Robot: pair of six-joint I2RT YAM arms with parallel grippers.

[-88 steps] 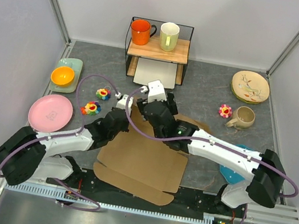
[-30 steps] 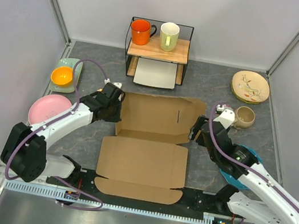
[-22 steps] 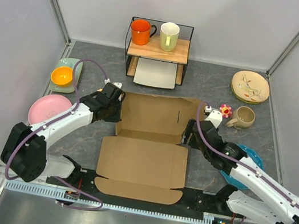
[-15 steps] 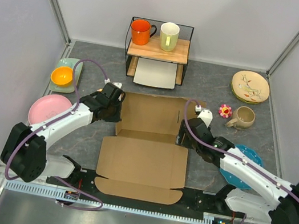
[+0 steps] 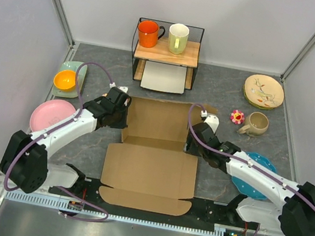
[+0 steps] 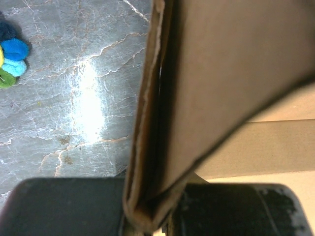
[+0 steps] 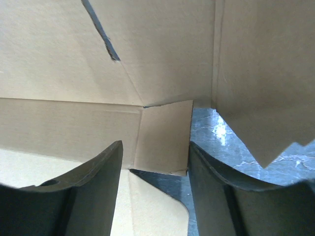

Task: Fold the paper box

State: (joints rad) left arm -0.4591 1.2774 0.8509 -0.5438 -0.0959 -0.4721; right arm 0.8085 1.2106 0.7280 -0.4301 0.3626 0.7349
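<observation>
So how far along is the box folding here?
Early. Done: the paper box lies opened out, its left side flap doubled over. In hand: the left gripper pinches that flap, while the right gripper, open, straddles a small corner tab, not yet closed on it. Left: the near panel and near flap lie flat, unfolded.

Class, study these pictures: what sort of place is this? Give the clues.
Probably a robot test cell, not a home: two white-and-black robot arms bolted to a grey stone-look table, plain panel walls closing it in, and staged crockery such as an orange mug on a small wooden shelf.
</observation>
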